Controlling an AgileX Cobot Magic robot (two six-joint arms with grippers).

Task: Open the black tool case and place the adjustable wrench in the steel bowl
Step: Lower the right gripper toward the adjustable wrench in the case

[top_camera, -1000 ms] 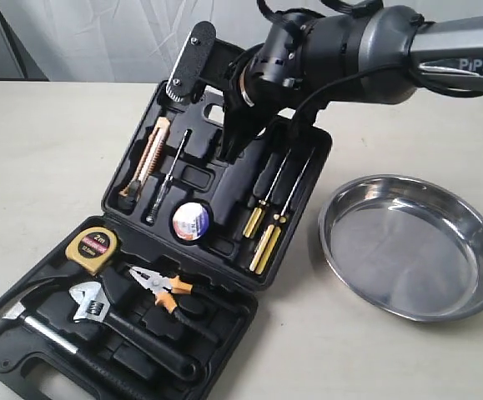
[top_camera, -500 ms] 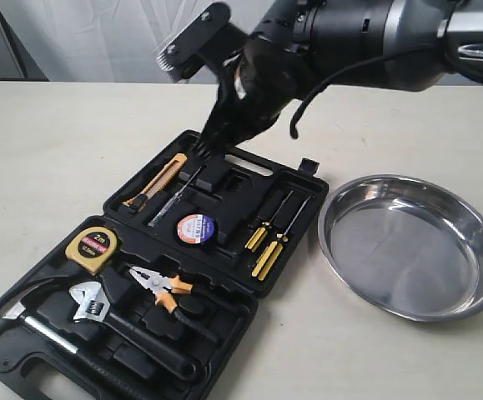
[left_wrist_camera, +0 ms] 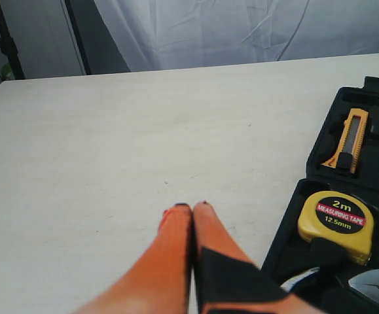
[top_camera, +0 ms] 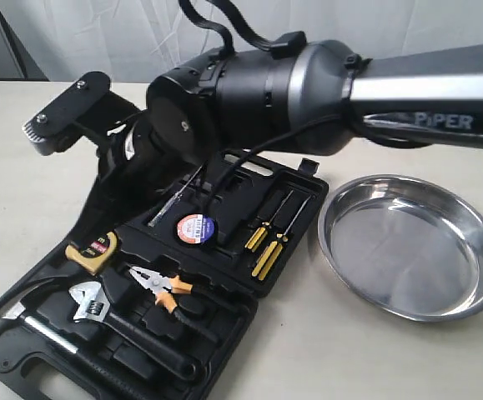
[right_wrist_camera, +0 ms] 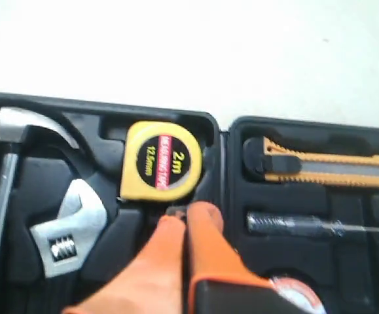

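Exterior view: the black tool case (top_camera: pixel 228 312) is lying fully open and flat on the table (top_camera: pixel 24 150), so the first half of the task is looking done. The adjustable wrench (top_camera: pixel 91 302) is sitting in its moulded recess in the nearer half, between the hammer (top_camera: pixel 32 327) and the pliers (top_camera: pixel 162 287), just in front of the tape measure (top_camera: pixel 91 248). The steel bowl (top_camera: pixel 408 250) is waiting empty on the right, just beside the case, its mirror-like inside facing up. The right arm is stretching across the middle and hiding much of the lid half. Its end is hanging over the tape-measure corner, presumably to line up on the wrench.

Left wrist view: the left gripper (left_wrist_camera: pixel 190 208) is hovering over the table beside the case, its orange fingers pressed together with nothing between them (parked out of the way, I judge).

Right wrist view: the right gripper (right_wrist_camera: pixel 186 219) is pointing down at the edge of the tape measure. Its fingers are likewise clenched on nothing, and they will need to part before any grasp. The wrench is lying just beside them, untouched. Its shiny silver head is showing an open jaw and a knurled adjusting screw, while the dark handle is running out of frame. Seated snugly in its recess, it is probably offering the raised head as the easiest hold.
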